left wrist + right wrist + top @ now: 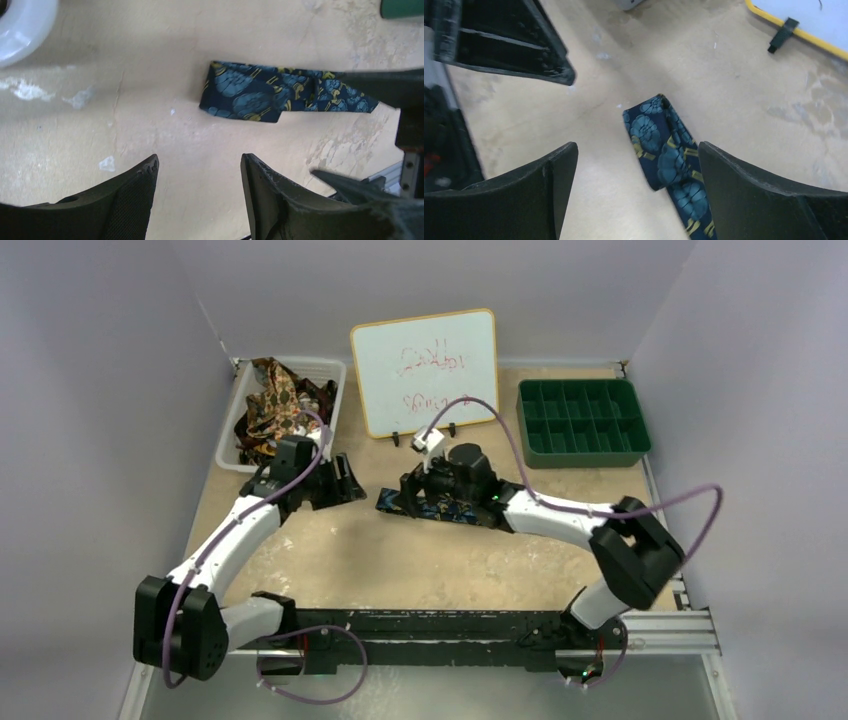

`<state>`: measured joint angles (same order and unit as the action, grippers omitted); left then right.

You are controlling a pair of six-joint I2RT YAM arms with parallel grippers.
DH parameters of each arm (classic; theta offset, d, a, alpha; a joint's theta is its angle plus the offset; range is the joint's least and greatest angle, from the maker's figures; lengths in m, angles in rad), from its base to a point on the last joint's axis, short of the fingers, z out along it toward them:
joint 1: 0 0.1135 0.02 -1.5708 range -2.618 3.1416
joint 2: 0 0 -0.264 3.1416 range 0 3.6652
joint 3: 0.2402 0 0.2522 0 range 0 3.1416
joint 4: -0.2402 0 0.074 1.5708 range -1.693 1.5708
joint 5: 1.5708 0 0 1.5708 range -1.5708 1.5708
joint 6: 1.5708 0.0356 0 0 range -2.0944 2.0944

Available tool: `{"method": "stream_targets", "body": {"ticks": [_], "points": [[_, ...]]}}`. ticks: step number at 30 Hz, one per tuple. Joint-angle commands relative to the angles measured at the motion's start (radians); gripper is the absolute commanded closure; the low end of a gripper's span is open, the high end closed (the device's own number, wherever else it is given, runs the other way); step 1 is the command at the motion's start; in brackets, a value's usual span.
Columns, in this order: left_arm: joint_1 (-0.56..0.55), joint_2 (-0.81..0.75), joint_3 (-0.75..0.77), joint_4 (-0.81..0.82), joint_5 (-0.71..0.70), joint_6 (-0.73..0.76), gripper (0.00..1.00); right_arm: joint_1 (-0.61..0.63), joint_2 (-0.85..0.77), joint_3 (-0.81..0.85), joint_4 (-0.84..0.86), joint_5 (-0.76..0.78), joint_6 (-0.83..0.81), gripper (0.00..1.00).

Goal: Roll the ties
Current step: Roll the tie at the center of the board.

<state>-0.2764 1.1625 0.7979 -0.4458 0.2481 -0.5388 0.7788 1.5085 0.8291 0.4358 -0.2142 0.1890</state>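
Note:
A dark navy tie (440, 508) with blue and gold flowers lies flat on the tan table, its left end folded back on itself. In the left wrist view the tie (260, 92) lies well ahead of my left gripper (200, 165), which is open and empty above bare table. My right gripper (636, 150) hovers open over the tie (664, 150); the fabric runs under the right finger and nothing is pinched. From above, the left gripper (352, 478) stands just left of the folded end and the right gripper (410, 492) is over it.
A white basket (232, 430) at the back left holds more tangled ties (278, 405) in brown, gold and red. A whiteboard (425, 370) stands at the back centre, and a green compartment tray (582, 423) sits at the back right. Grey walls enclose the table.

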Motion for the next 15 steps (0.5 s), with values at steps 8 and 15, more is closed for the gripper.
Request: {"method": "stream_targets", "body": {"ticks": [8,15], "points": [[0.124,-0.081,-0.084,-0.005,0.163,0.007,0.40,0.025,0.237,0.216,-0.111,-0.112,-0.326,0.03],[0.125,-0.093,-0.126,0.034,0.195,-0.028,0.40,0.049,0.340,0.277,-0.183,-0.106,-0.380,0.01]]}}
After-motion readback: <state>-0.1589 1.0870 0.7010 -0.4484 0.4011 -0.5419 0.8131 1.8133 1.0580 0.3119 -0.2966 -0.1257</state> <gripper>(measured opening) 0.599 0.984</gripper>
